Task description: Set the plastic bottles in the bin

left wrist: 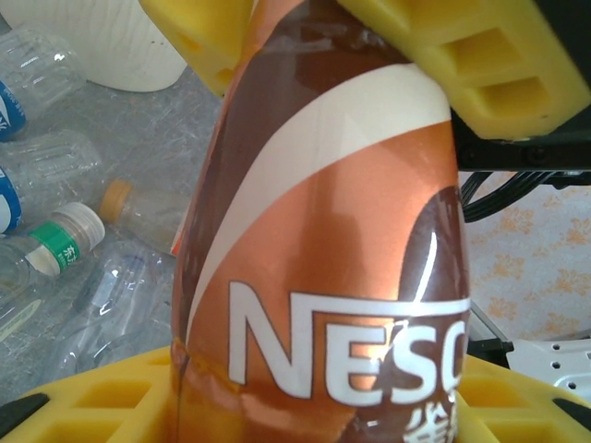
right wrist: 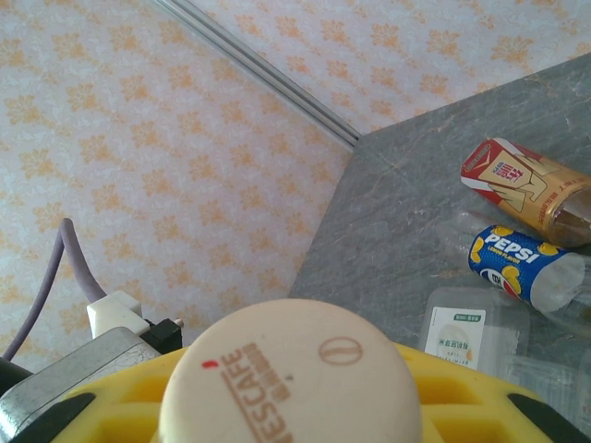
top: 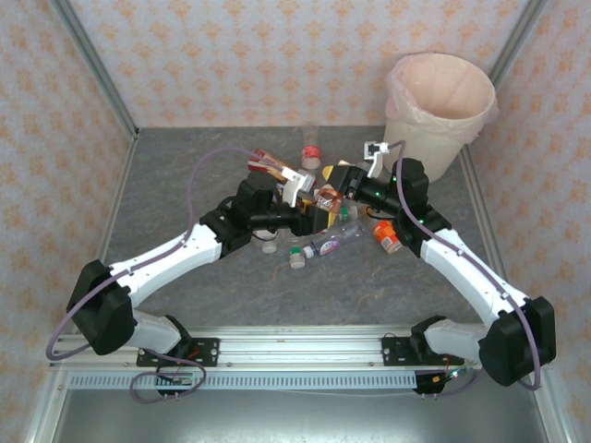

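A brown and orange Nescafé bottle point(top: 328, 197) is held above the table between both arms. My left gripper point(top: 312, 212) is shut on its labelled body point(left wrist: 323, 231), with yellow fingers point(left wrist: 83, 406) on either side at the bottom of the left wrist view. My right gripper point(top: 340, 180) is shut on the same bottle's cap end. The cream cap point(right wrist: 291, 369) sits between its yellow fingers point(right wrist: 452, 392), and those fingers point(left wrist: 480, 65) also press the bottle's upper part in the left wrist view. The bin point(top: 439, 101), cream-white with a pink liner, stands at the back right.
More plastic bottles lie on the grey table under the grippers: a red-capped one point(top: 311, 148), an orange-capped one point(top: 388, 235), a clear blue-labelled one point(top: 332, 243), a green-capped one point(left wrist: 60, 240), a Pepsi one point(right wrist: 526, 268) and a red-and-cream one point(right wrist: 522, 185). Patterned walls enclose the table.
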Controlling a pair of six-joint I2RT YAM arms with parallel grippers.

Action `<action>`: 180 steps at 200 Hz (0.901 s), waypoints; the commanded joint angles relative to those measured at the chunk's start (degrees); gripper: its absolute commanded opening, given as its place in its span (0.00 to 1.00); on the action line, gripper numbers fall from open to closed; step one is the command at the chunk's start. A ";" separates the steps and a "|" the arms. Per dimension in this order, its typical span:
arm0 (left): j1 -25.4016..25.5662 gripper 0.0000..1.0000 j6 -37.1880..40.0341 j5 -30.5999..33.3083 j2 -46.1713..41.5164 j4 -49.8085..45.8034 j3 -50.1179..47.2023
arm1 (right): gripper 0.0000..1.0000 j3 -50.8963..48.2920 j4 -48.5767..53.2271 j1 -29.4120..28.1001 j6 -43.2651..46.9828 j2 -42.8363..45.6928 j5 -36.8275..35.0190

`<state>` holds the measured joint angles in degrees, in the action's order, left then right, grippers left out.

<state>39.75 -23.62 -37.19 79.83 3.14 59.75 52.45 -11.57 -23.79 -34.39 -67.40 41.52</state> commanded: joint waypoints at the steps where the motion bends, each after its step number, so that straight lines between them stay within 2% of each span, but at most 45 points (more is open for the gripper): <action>1: 0.33 0.48 2.00 1.47 0.32 -1.31 1.52 | 0.00 1.62 -0.64 -0.30 0.81 0.02 -0.66; 27: 0.31 0.73 2.10 2.89 -0.29 -1.34 0.78 | 0.00 1.65 0.37 -0.30 0.98 0.05 -2.25; 59: 0.28 0.95 2.00 6.67 -2.49 0.15 -1.57 | 0.00 2.03 4.82 -0.29 2.40 0.06 -8.17; 72: 0.31 1.00 1.89 8.78 -3.80 0.91 -2.95 | 0.00 2.50 7.98 -0.29 3.69 -0.06 -11.75; 95: 0.33 1.00 1.58 15.06 -6.67 0.91 -5.53 | 0.00 4.33 15.57 -0.38 5.78 -0.10 -20.01; 118: 0.29 1.00 0.14 28.28 -9.98 -0.37 -8.44 | 0.00 7.18 23.94 -0.30 8.46 -2.07 -29.75; 141: 0.24 1.00 -1.61 42.88 -12.81 -3.15 -11.49 | 0.00 9.43 28.20 -0.29 11.94 -2.94 -38.61; 163: 0.24 1.00 -4.45 56.98 -14.42 -9.51 -12.71 | 0.00 11.76 30.29 -0.20 15.91 -3.89 -45.93; 180: -0.02 1.00 -10.84 69.77 -14.75 -18.22 -12.26 | 0.00 14.21 30.14 -0.07 19.88 -4.32 -49.17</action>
<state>39.77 -26.57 8.58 66.30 -3.03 48.03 62.33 15.77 -23.86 -21.89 -71.29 3.25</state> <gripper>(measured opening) 0.993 0.364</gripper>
